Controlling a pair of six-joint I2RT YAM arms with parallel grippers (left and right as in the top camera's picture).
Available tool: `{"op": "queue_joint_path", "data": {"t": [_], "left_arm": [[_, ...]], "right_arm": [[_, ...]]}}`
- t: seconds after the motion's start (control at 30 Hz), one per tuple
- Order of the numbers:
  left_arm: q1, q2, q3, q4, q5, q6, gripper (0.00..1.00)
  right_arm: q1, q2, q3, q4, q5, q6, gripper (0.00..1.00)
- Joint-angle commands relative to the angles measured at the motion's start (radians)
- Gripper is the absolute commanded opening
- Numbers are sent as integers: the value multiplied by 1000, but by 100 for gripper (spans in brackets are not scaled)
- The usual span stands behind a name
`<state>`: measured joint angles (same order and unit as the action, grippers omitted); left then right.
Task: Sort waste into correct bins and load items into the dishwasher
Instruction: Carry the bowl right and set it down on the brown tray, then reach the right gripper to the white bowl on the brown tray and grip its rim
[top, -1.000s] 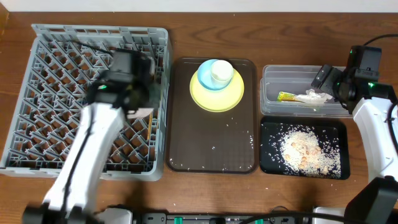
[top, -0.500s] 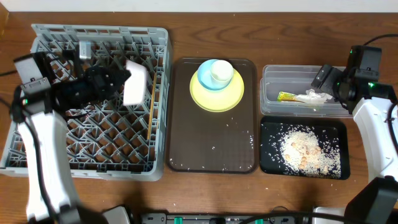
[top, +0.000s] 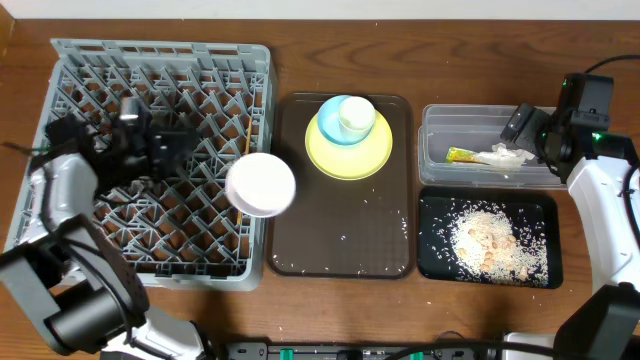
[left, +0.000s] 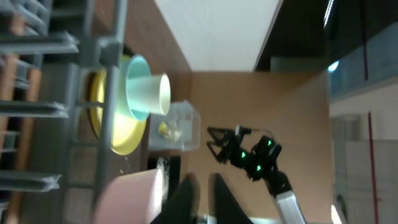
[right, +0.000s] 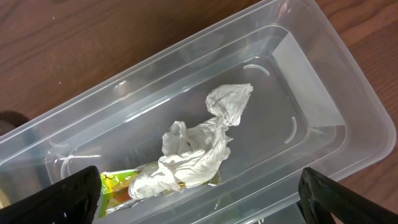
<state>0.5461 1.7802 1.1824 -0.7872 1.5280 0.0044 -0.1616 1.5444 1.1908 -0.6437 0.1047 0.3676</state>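
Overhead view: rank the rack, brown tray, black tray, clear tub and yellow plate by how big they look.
1. Rack
2. Brown tray
3. Black tray and clear tub: footprints look about alike, so not ranked against each other
4. Yellow plate

Right end effector has jaws spread wide.

Overhead straight down, right wrist close over tub (shared overhead), left wrist sideways
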Motion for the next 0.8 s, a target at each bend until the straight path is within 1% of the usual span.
{"op": "queue_joint_path", "data": {"t": [0.0, 0.07, 0.1, 0.2, 0.23, 0.27, 0.47, 0.6, 0.77], "left_arm": [[55, -36, 0, -34, 31, 25, 43], [82, -100, 0, -63, 26, 26, 73], [92, -159, 0, -85, -2, 25, 78], [100, -284, 0, -130, -84, 24, 81], [101, -330, 0, -137, -89, 25, 85], [102, -375, 0, -135, -89, 25, 86], [101, -592, 0, -135, -90, 25, 88], [101, -680, 0, -135, -90, 25, 88], [101, -737, 0, -135, -90, 25, 89]], "right_arm": [[-8, -3, 4, -1, 7, 6, 99], [-8, -3, 4, -1, 6, 6, 99], [-8, -3, 4, -2, 6, 6, 99], [-8, -3, 4, -2, 6, 6, 99], [-8, -3, 4, -1, 7, 6, 99], [-8, -3, 4, -2, 7, 6, 99], [-8, -3, 4, -1, 7, 6, 99], [-8, -3, 4, -2, 7, 6, 99], [-8, -3, 4, -1, 7, 6, 99]]}}
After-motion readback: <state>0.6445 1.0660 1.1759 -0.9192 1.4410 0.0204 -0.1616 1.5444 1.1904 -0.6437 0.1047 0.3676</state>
